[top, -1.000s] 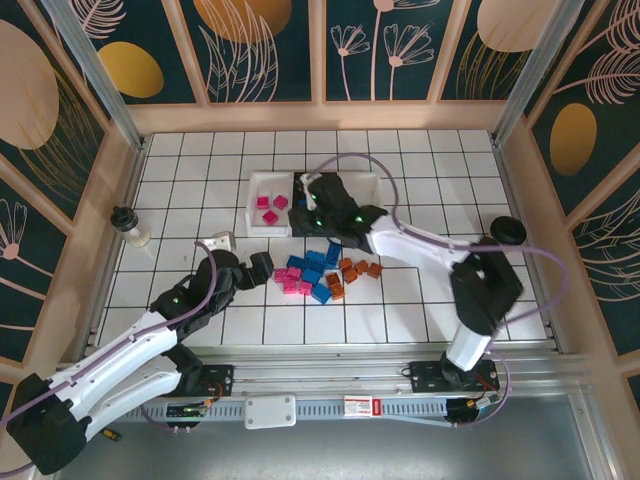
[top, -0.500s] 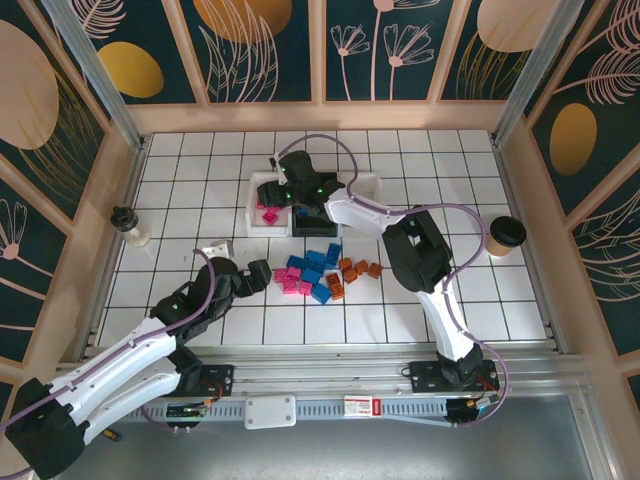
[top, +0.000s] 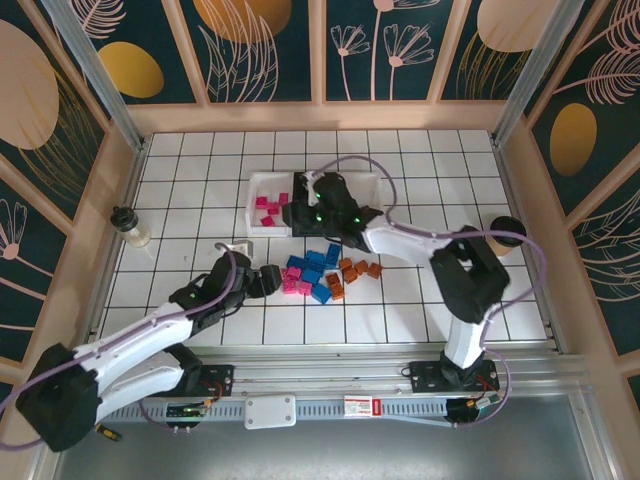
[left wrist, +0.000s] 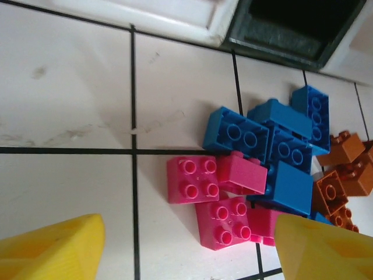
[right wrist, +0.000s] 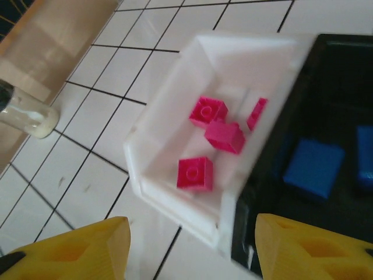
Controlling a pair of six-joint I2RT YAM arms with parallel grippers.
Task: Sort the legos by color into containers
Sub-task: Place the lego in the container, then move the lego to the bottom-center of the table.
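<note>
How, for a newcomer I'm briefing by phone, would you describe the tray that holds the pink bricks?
On the white tiled table, three trays sit side by side beyond the loose brick pile. Take the leftmost, a white tray touching the black tray. Pink bricks lie in it, while its black neighbour holds blue bricks.
</note>
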